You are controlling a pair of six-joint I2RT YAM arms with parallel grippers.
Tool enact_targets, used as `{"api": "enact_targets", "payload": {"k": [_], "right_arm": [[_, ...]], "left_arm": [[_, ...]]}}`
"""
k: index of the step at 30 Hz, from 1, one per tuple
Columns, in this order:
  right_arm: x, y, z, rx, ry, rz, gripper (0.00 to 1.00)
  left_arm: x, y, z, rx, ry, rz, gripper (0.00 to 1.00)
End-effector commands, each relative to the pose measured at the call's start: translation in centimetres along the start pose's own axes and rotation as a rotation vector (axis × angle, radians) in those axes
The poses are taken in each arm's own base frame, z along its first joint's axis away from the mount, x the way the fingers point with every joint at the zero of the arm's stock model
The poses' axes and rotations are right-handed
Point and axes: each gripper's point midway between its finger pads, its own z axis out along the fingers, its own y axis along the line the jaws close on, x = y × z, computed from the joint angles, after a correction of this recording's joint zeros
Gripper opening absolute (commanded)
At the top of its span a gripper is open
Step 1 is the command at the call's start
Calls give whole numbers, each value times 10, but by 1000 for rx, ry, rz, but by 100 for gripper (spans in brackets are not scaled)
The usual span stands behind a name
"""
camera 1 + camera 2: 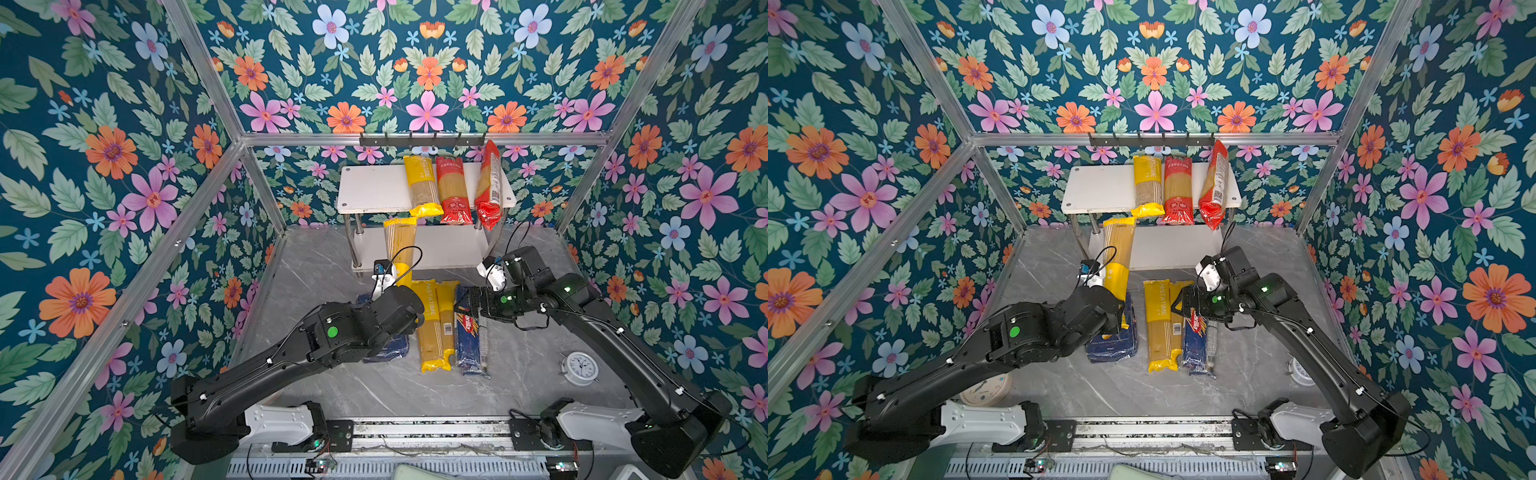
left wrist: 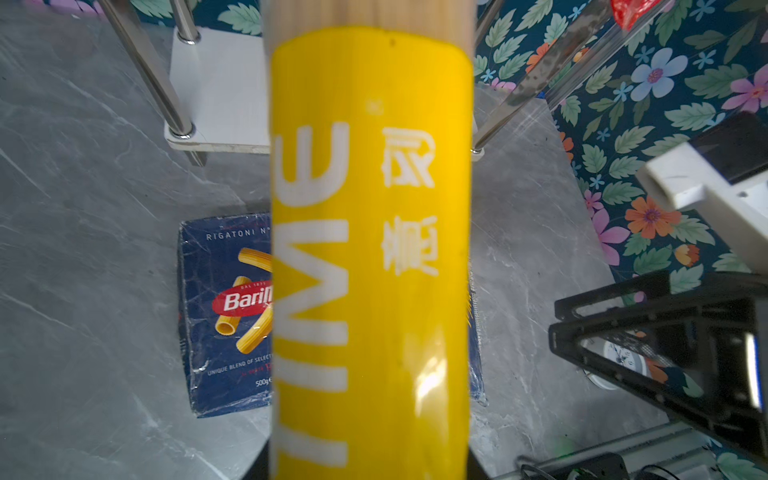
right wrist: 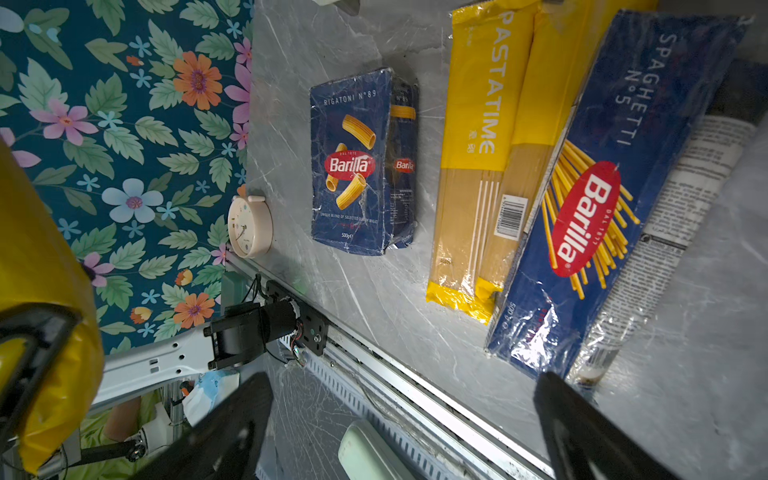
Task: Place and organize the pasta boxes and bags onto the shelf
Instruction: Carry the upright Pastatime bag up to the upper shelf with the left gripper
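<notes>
on the left, our left claw [image 1: 401, 289] is clamped on the lower end of a yellow bag [image 1: 400, 245]. the bag is lifted off the table [image 1: 332, 374] and points at the shelf [image 1: 374, 187], its far end just before the top board. beneath it lies the blue box [image 3: 353, 166]. to the right, side by side, lie two yellow bags [image 1: 428, 328], a blue bag [image 1: 467, 332] and a clear bag [image 3: 685, 187]. our right claw [image 1: 467, 306] is spread wide above them, holding nothing.

on the top board [image 1: 1100, 187] sit a third yellow bag [image 1: 420, 183] and two red bags [image 1: 453, 191]. we judge three placed, one under way and five left.

the left claw's fingers hide under its wrist, the arm covers most of the box in a top view, and the lower board's back is unseen.
</notes>
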Motion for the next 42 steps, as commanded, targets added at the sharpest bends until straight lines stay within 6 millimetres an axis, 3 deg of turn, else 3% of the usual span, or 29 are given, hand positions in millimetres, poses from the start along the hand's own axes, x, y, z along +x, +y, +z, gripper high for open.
{"api": "enact_targets", "payload": {"k": [1,7,16,30,42], "right_arm": [[-13,17,-15,-25,-53,-60,99],[-37,47,-40,-57,-101,-126,99],[-72,79,-66,-87,-196,-213,99],[-123,78,-64,43,-294,-309,99],[-141,73,-51,85,-302,-316,99]], "left_arm": [[-36,7,-12,-58,-122,22,0],[-79,11,-13,-80,-170,17,0],[-139,10,5,-102,-205,45,0],[-223,25,69,-45,-249,2,0],[-257,25,113,52,-265,-55,0]]}}
